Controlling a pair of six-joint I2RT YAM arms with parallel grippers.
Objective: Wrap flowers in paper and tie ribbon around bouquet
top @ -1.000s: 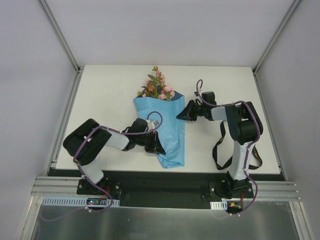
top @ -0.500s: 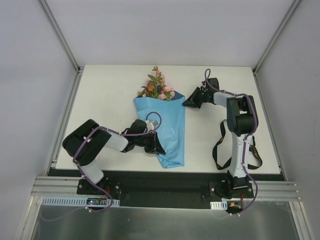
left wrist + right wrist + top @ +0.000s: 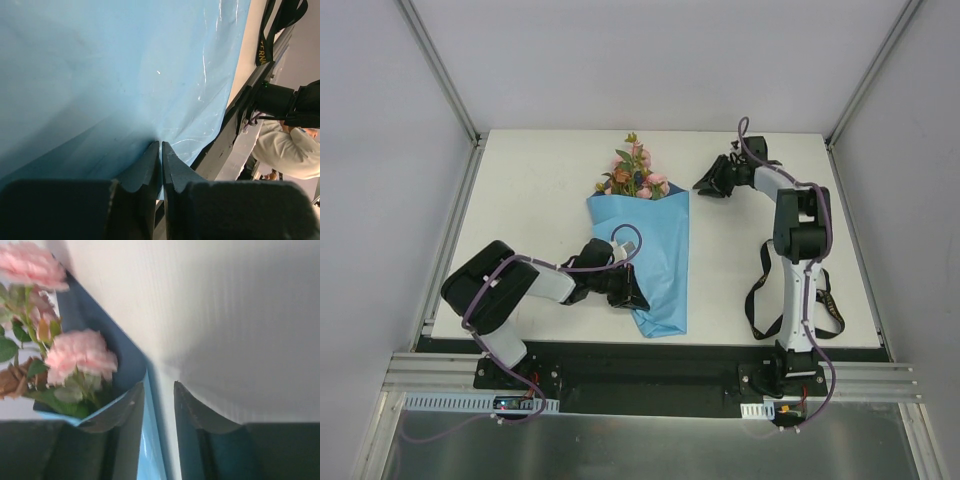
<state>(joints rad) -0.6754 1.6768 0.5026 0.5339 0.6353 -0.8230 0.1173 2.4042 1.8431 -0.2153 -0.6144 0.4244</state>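
- The white table [image 3: 535, 200] carries everything; both arm bases stand at its near edge.
- The right arm [image 3: 798, 250] stretches far up the right side, its wrist bent left towards the flower end of the wrap.
- The left arm [image 3: 505, 285] lies low over the near left part of the table, reaching right to the wrap's narrow half.
- The paper [image 3: 655, 255] is rolled into a cone, light blue face outward. It lies mid-table with its wide mouth far and its narrow end at the near edge. The right wrist view shows the dark navy face inside the mouth.
- The ribbon [image 3: 753, 300] hangs in black loops around the right arm's lower part, well apart from the cone.
- The flowers [image 3: 635, 175] stick out of the cone's far mouth, pink and orange blooms with green leaves, stems hidden inside.
- The right gripper [image 3: 706, 186] sits just right of the cone's far right corner. Its fingers [image 3: 125, 410] stand apart with nothing clamped, and the paper's edge runs along the gap.
- The left gripper [image 3: 637, 297] rests on the cone's near left side, jaws pressed together on a pucker of the paper, creases spreading from the tips [image 3: 152, 155].
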